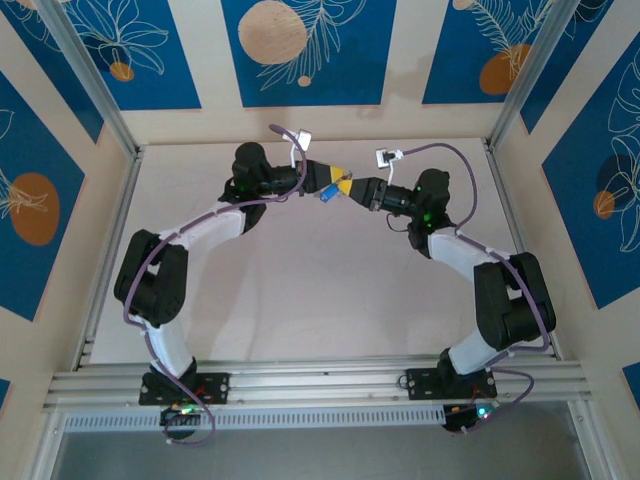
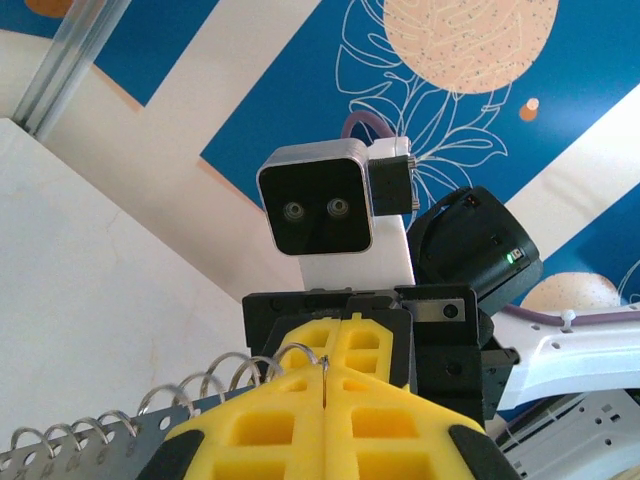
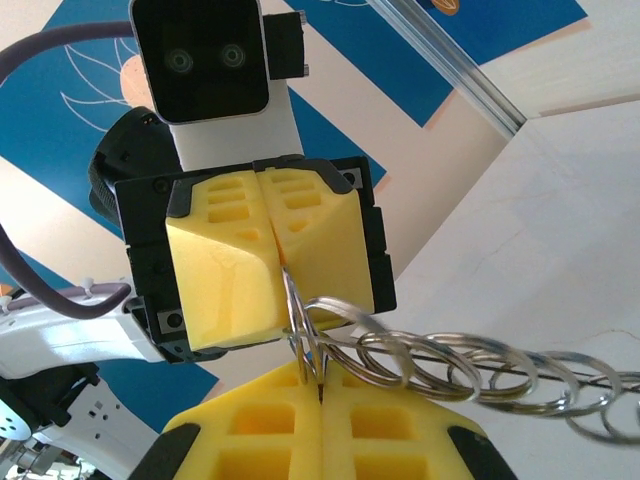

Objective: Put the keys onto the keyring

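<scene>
Pale table (image 1: 300, 300) beneath a tip-to-tip meeting of the arms
Clenched on the keyring (image 2: 110, 447): left end effector (image 3: 278, 262) and right end effector (image 3: 320, 405); blue key (image 1: 327, 196) just beside them; advisable to pull taut without twisting

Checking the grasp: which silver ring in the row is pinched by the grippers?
The end ring, leftmost in the right wrist view: the left gripper and right gripper both pinch it; the other rings trail free.
</scene>
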Tool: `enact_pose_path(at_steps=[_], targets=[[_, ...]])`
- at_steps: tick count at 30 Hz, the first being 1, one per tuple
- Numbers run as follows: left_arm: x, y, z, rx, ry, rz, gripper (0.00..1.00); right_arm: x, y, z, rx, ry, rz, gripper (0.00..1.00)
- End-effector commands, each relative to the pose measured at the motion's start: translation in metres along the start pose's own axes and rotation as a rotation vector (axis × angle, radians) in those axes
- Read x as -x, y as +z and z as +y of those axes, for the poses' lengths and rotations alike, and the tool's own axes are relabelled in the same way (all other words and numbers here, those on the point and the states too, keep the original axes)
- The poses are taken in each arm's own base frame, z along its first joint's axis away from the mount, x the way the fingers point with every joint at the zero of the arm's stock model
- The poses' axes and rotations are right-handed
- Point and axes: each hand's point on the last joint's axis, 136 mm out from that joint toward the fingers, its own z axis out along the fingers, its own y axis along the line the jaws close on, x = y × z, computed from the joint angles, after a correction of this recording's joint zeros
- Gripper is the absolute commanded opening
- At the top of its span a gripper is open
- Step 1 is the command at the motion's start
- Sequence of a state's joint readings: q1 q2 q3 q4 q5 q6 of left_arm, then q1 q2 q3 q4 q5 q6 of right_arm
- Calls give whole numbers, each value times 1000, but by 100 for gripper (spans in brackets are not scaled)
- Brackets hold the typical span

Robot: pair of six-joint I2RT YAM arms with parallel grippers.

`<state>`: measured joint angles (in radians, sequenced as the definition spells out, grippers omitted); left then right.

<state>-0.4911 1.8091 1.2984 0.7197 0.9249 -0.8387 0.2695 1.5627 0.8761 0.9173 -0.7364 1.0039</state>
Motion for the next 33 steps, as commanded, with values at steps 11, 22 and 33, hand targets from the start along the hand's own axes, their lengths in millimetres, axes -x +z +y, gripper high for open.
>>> enact_pose_path(at_steps=[11,22,33], targets=[[26,-2,-35,-77,44,-146,0,-5,0,-22,-45,64,-32,24],[40,-6,-40,-92,19,-245,0,-5,-13,-24,-60,71,-62,24],[44,-9,-37,-89,-3,-297,0,-3,-42,-11,-191,-68,-127,28]])
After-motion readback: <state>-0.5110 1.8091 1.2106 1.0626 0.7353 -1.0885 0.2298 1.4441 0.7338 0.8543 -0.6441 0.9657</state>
